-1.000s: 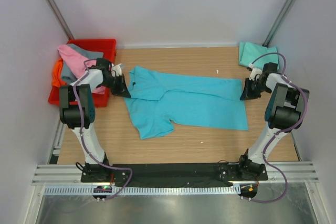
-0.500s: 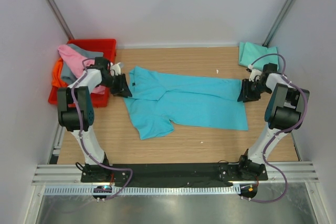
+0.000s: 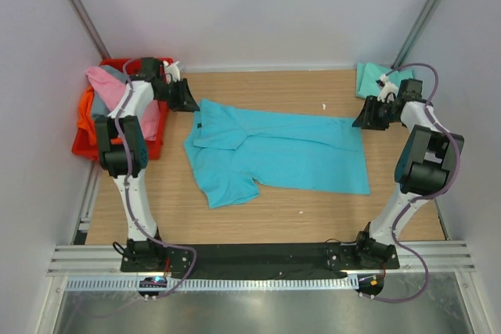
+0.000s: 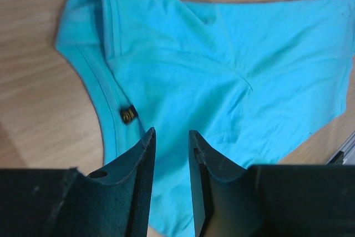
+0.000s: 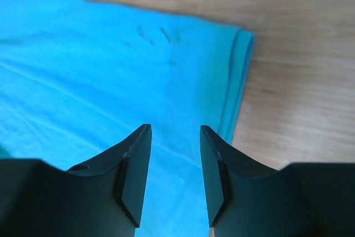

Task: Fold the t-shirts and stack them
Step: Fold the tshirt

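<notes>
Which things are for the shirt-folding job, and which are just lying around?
For the job:
turquoise t-shirt, spread flat
mint t-shirt, far right corner
pink t-shirt and orange t-shirt, piled up
red crate

Just lying about:
white speck on the table

wooden table (image 3: pixel 274 217), turquoise t-shirt (image 3: pixel 290 150) spread flat, mint t-shirt (image 3: pixel 374 77) far right, red crate (image 3: pixel 156 134) far left
</notes>
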You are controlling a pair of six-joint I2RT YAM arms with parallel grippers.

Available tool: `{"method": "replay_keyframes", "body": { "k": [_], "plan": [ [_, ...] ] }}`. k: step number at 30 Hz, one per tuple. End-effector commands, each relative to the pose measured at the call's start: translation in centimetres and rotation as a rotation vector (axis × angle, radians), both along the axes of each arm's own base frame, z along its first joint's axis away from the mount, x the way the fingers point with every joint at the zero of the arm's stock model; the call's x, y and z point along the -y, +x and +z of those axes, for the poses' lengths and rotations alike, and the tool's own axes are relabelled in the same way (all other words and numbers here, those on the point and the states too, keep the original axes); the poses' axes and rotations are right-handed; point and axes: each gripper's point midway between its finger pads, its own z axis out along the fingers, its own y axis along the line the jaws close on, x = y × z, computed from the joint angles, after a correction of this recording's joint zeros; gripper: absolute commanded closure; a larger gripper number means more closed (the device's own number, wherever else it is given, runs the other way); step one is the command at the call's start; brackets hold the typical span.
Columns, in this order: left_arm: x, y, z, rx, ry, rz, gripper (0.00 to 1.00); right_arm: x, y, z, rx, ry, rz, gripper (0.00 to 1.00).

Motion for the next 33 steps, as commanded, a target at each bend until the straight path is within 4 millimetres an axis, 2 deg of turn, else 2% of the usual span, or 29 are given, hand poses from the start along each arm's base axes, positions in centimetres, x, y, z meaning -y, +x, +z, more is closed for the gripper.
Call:
{"method": "replay_keyframes", "body": {
  "k": [1, 2, 5, 9, 15, 19, 21, 27, 31, 32, 33],
  "plan": [
    [0.8, 2.2, -0.2, -0.01, -0.068, -0.01, 0.7, -0.6, 4.1, 1.2, 0.086, 0.115, -0.032, 0.54],
    [1.1, 2.4, -1.4, -0.031, -0.064, -0.016, 0.7, -0.8, 4.4, 0.4, 0.069, 0.133, -0.029, 0.54],
    [1.4, 2.6, -2.2, -0.042, -0.057, -0.029, 0.71, -1.4, 5.0, 0.2, 0.068, 0.155, -0.019, 0.53],
    [1.1, 2.8, -4.4, -0.075, -0.039, -0.019, 0.7, -2.1, 5.5, -1.7, 0.038, 0.108, 0.0, 0.54],
    [0.4, 3.1, -6.6, -0.102, 0.01, -0.001, 0.69, -1.2, 6.2, -4.5, -0.03, -0.018, -0.007, 0.54],
    [-0.2, 2.9, -7.8, -0.122, 0.051, 0.012, 0.69, -1.0, 6.9, -6.3, -0.061, -0.114, -0.005, 0.54],
    [-0.5, 2.8, -8.2, -0.123, 0.071, 0.014, 0.7, -0.8, 7.5, -6.5, -0.06, -0.145, -0.015, 0.53],
    [-1.1, 3.3, -9.9, -0.14, 0.107, 0.028, 0.69, -1.0, 9.0, -8.7, -0.1, -0.138, -0.022, 0.53],
    [-1.3, 4.2, -10.4, -0.141, 0.118, 0.039, 0.69, -1.3, 10.1, -9.1, -0.093, -0.141, -0.019, 0.54],
    [-1.4, 4.5, -10.5, -0.136, 0.125, 0.039, 0.69, -1.3, 10.8, -8.7, -0.078, -0.143, -0.017, 0.54],
    [-1.7, 4.6, -10.7, -0.141, 0.135, 0.043, 0.69, -1.7, 10.8, -9.4, -0.092, -0.142, -0.009, 0.53]
  ]
}}
